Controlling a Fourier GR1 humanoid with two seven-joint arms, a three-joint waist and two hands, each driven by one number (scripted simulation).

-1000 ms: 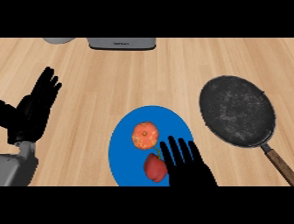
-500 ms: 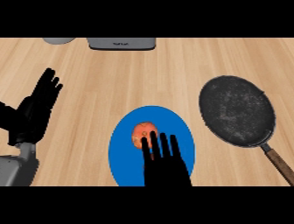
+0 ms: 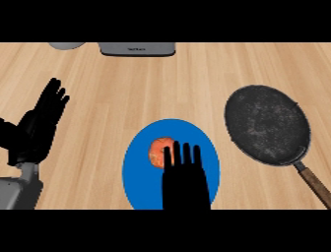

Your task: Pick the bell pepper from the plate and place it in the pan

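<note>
A blue plate [image 3: 143,182] lies at the lower middle of the wooden counter. On it sits a round orange-red item, its right side hidden by my right hand [image 3: 183,173]. That hand lies over the plate with straight fingers pointing away, fingertips level with the round item. The reddish bell pepper seen earlier on the plate is hidden under the hand. The dark round pan [image 3: 266,123] lies to the right of the plate, empty, its wooden handle [image 3: 318,186] pointing to the lower right. My left hand [image 3: 32,129] rests open at the left, fingers up.
A grey appliance [image 3: 137,48] stands at the counter's far edge, with a pale round object [image 3: 67,45] to its left. Bare wooden counter stretches between the plate, the pan and the far edge.
My right hand has slid left and forward across the plate, now covering the bell pepper and the round orange-red item's right side. The left hand has stayed still.
</note>
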